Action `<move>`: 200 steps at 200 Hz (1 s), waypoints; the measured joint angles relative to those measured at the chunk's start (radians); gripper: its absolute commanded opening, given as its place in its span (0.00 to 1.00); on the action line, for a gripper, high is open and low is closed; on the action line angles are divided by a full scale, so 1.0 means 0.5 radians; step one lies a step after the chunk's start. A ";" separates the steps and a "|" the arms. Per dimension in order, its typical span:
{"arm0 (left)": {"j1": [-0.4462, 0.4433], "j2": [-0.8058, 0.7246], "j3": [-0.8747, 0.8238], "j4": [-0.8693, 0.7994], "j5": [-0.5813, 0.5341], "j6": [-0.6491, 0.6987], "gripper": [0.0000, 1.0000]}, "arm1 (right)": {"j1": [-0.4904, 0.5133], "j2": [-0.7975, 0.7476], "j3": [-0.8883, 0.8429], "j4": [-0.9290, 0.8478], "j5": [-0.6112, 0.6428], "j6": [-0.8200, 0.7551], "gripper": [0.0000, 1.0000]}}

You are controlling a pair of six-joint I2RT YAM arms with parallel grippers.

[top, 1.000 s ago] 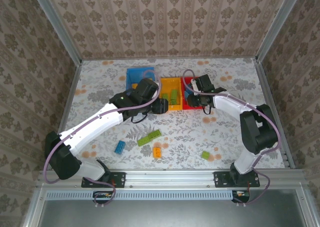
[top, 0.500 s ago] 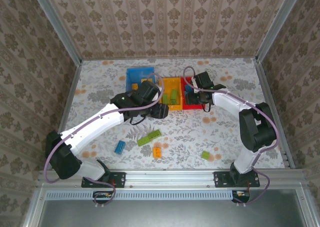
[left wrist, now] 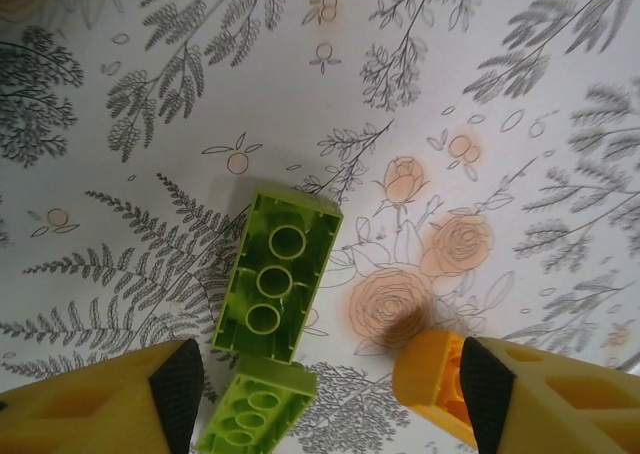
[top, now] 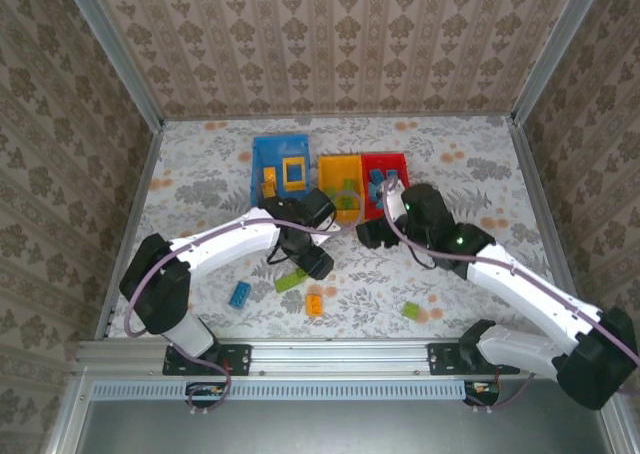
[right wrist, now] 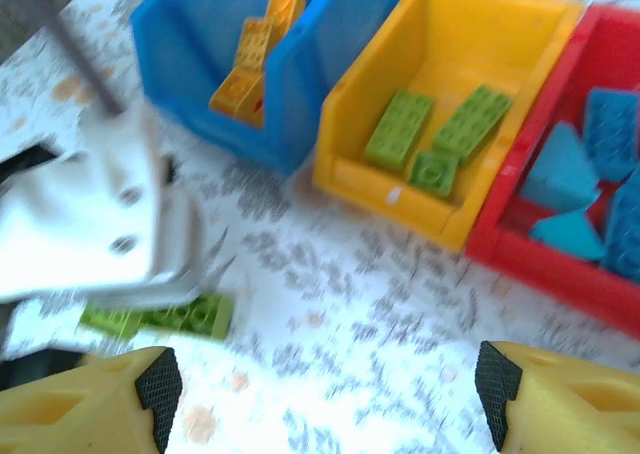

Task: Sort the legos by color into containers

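Nearest the arm bases, three loose legos lie well apart on the floral table (top: pixel 200 189): a blue brick (top: pixel 240 294), an orange brick (top: pixel 314 304) and a green brick (top: pixel 411 311).

Just beyond them, the left gripper (left wrist: pixel 330 399) points down at the table. Its jaws stand wide apart and hold nothing. Two lime bricks (left wrist: pixel 278 274) lie end to end below it, nearer one finger. The orange brick sits just beside the other finger.

The right gripper (right wrist: pixel 327 389) hangs above the table, just short of the containers. Its jaws are also spread and hold nothing.

Farthest out, the containers stand side by side:
- The blue bin (top: pixel 262 154) holds orange-yellow pieces.
- The yellow bin (top: pixel 330 164) holds green bricks.
- The red bin (top: pixel 398 160) holds blue bricks.
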 measured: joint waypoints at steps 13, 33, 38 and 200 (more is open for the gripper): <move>-0.004 0.070 0.000 0.002 -0.022 0.050 0.73 | 0.040 -0.089 -0.091 -0.027 -0.013 0.063 0.81; -0.015 0.189 0.000 0.003 -0.060 0.108 0.73 | 0.082 -0.214 -0.177 -0.100 -0.013 0.146 0.82; -0.015 0.220 0.000 0.003 -0.069 0.120 0.73 | 0.089 -0.238 -0.186 -0.114 -0.013 0.158 0.82; -0.003 0.436 0.313 0.069 -0.210 0.010 0.25 | 0.138 -0.297 -0.189 -0.172 0.006 0.297 0.80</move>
